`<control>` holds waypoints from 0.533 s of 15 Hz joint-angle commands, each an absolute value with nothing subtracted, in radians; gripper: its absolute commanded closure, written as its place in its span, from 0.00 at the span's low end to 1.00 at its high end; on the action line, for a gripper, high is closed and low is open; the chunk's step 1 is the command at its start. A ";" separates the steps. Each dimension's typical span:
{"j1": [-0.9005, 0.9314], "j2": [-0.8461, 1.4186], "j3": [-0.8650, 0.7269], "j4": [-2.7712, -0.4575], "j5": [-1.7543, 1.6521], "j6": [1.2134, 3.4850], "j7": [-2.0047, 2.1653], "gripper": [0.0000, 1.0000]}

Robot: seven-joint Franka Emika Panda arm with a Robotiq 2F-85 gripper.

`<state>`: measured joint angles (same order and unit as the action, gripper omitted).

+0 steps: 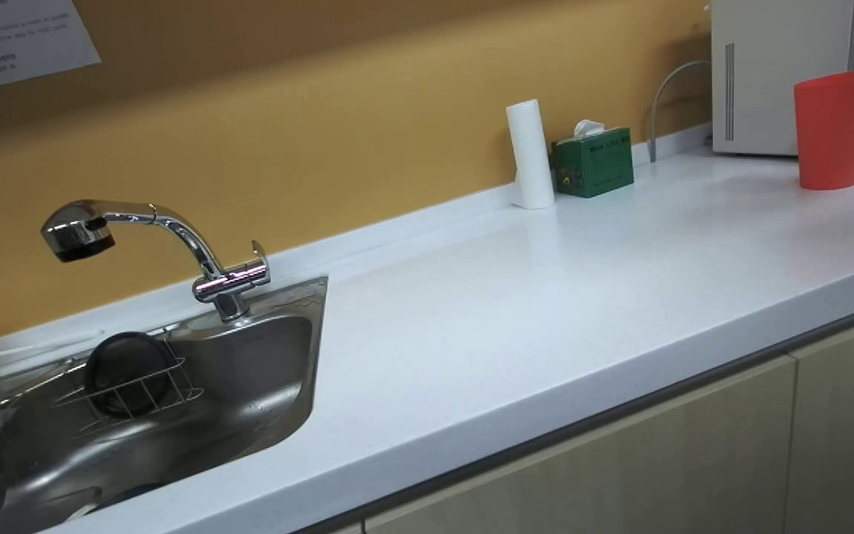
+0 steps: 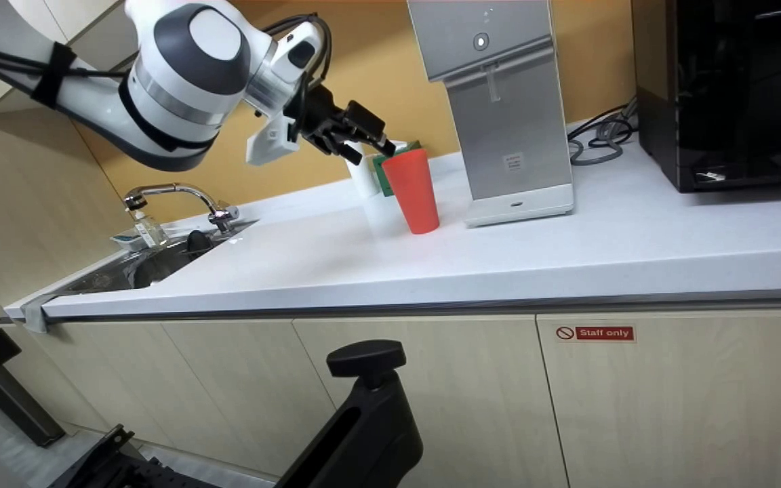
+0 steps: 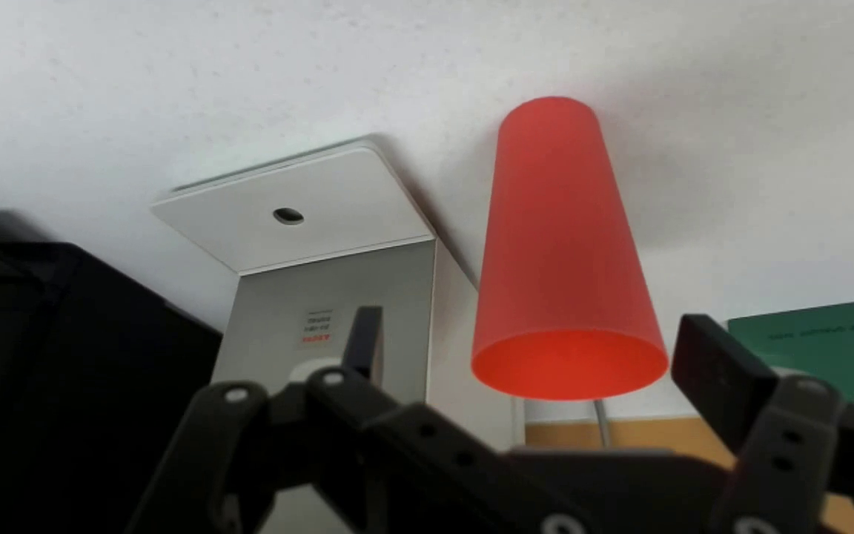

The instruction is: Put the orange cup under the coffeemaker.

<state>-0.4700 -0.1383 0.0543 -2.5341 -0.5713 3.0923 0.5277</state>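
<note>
The orange cup (image 1: 835, 133) is a red-orange tapered tumbler standing upright on the white counter. It shows in both exterior views (image 2: 412, 191) and in the wrist view (image 3: 557, 237). The coffeemaker (image 2: 516, 129) is a tall grey-white appliance right beside the cup, with a low white base tray (image 3: 323, 204) under its spout. The cup stands outside that tray, apart from it. My gripper (image 2: 371, 153) is open and empty just above and beside the cup's rim. In the wrist view, the gripper's fingers (image 3: 538, 352) lie to either side of the rim, not visibly touching it.
A green tissue box (image 1: 596, 162) and a white paper roll (image 1: 532, 154) stand behind the cup by the wall. A black appliance (image 2: 729, 95) stands beyond the coffeemaker, with cables (image 2: 604, 139) between. A sink (image 1: 249, 371) with a faucet (image 1: 190, 241) is at the far end.
</note>
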 commanded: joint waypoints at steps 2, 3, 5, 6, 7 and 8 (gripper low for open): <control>-0.496 -0.138 0.068 -2.535 -0.578 3.101 0.550 0.00; -0.497 -0.138 0.072 -2.535 -0.578 3.102 0.553 0.00; -0.507 -0.134 0.079 -2.532 -0.590 3.103 0.563 0.00; -0.504 -0.123 0.078 -2.535 -0.587 3.116 0.561 0.00; -0.512 -0.111 0.083 -2.538 -0.601 3.128 0.567 0.00; -0.520 -0.103 0.087 -2.537 -0.619 3.130 0.574 0.00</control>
